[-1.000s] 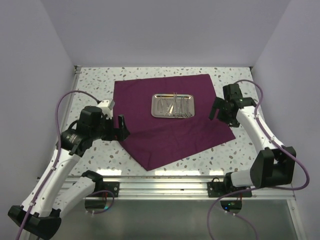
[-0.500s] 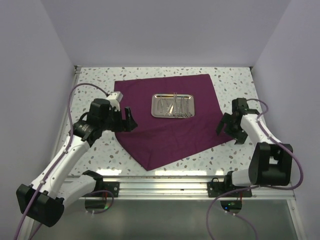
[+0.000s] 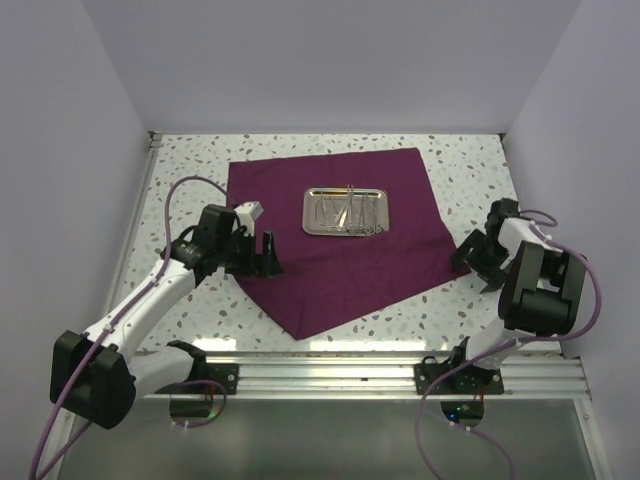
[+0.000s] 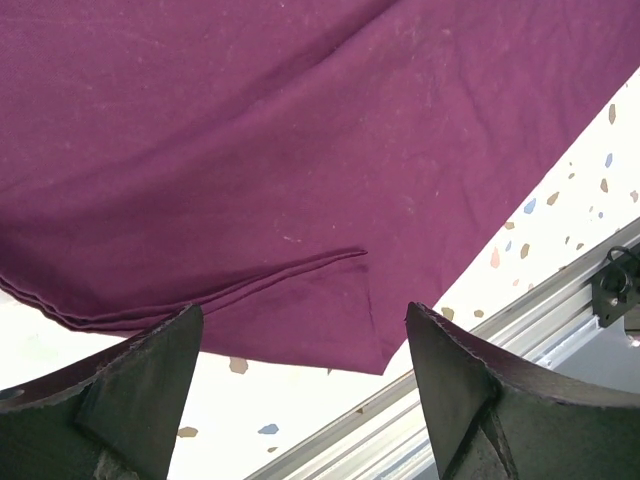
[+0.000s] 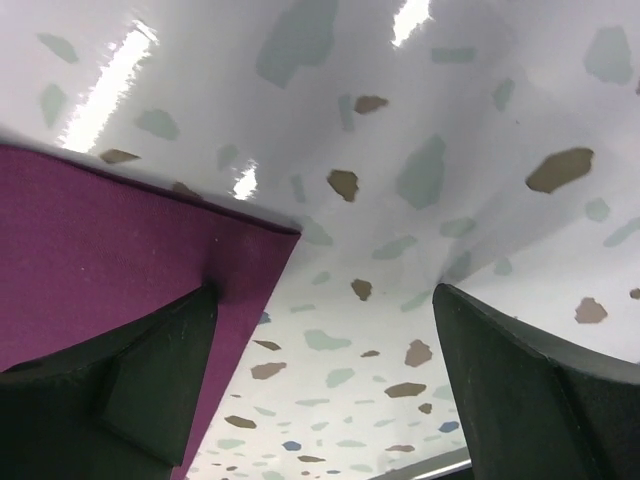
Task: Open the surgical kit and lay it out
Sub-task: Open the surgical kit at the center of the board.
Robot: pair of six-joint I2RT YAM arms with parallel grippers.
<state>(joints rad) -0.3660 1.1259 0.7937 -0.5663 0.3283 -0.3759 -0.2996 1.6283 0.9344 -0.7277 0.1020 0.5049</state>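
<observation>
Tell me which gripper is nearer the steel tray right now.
Left. The left gripper hovers over the left side of the cloth, near-left of the steel tray. The right gripper sits farther off, at the right corner of the cloth.

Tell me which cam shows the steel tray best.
Top external: the steel tray sits whole on the cloth, instruments inside. Left wrist shows only cloth and tabletop; right wrist only a cloth corner and tabletop. No tray in either.
</observation>
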